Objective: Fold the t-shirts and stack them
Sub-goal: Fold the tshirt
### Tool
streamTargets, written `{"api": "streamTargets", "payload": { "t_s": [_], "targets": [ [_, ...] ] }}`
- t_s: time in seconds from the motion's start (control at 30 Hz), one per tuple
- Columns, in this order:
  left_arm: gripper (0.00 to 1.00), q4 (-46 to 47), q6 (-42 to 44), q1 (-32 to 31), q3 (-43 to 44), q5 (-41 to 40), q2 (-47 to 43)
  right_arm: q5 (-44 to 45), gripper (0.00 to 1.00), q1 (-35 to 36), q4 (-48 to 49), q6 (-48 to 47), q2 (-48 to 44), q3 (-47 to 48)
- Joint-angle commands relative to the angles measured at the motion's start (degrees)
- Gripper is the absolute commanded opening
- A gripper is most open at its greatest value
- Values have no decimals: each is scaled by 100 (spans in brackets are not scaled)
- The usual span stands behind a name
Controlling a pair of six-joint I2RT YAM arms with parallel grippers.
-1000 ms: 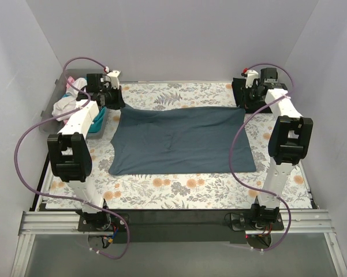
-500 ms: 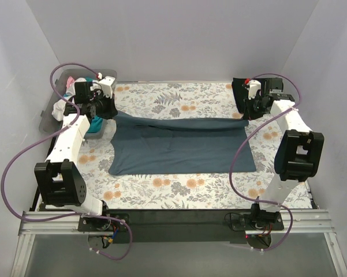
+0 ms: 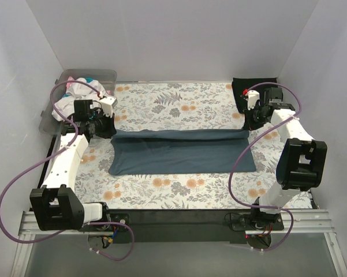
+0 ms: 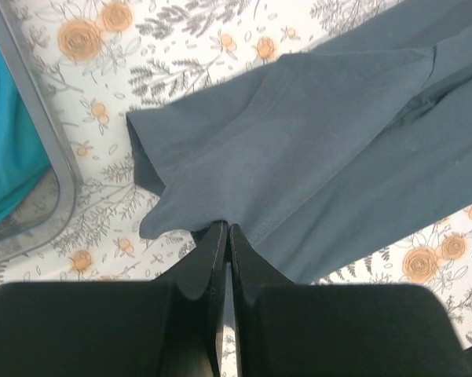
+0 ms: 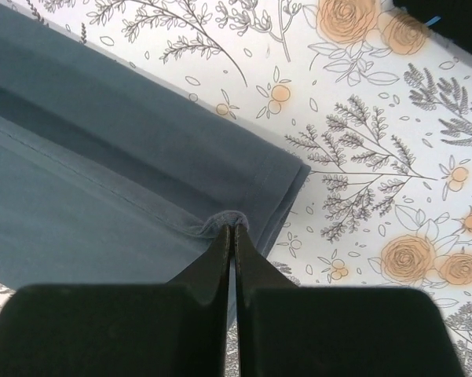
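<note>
Slate blue-grey t-shirt (image 3: 182,153) is pinched along its lifted fold by left pincer (image 4: 228,229) and right pincer (image 5: 233,229); best draw both level and taut, landing the edge on near hem (image 3: 182,172).

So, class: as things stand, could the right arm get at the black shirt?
Probably not yet. The black shirt lies just beyond the right tool with nothing between them, but that tool is shut on a corner of the blue shirt and would have to let go first.
</note>
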Motion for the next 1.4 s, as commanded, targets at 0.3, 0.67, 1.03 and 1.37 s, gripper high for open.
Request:
{"api": "streamTargets", "payload": {
  "t_s": [0.3, 0.67, 1.03, 1.37],
  "targets": [
    [0, -211, 214, 44, -897, -260, -189, 133, 1, -65, 155, -221, -118, -503],
    [0, -491, 144, 44, -423, -208, -30, 221, 1, -65, 129, -283, -241, -380],
    [0, -966, 583, 35, -624, -392, -320, 283, 1, -65, -12, -555, -548, -828],
    [0, -791, 478, 35, -1187, -251, -110, 459, 1, -65, 313, -608, -153, -1136]
  ]
}}
